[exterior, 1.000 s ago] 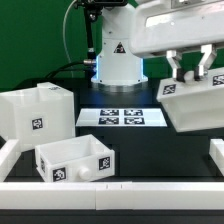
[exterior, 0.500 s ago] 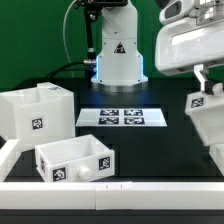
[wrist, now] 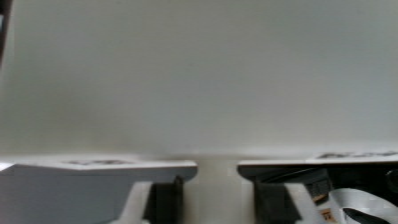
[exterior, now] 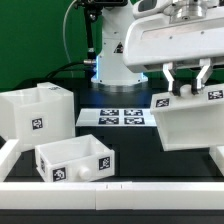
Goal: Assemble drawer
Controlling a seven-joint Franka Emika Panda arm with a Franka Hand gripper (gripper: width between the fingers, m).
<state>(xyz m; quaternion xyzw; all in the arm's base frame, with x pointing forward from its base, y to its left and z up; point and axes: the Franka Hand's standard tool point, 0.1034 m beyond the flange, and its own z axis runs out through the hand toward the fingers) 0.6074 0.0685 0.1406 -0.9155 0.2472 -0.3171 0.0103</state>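
Near held drawer part, marker board.

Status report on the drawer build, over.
Hand shut on white plastic tagged tray, held aloft, tilted. White boxy housing and second white tray sit apart at exterior view's left. No obstacle seen between.
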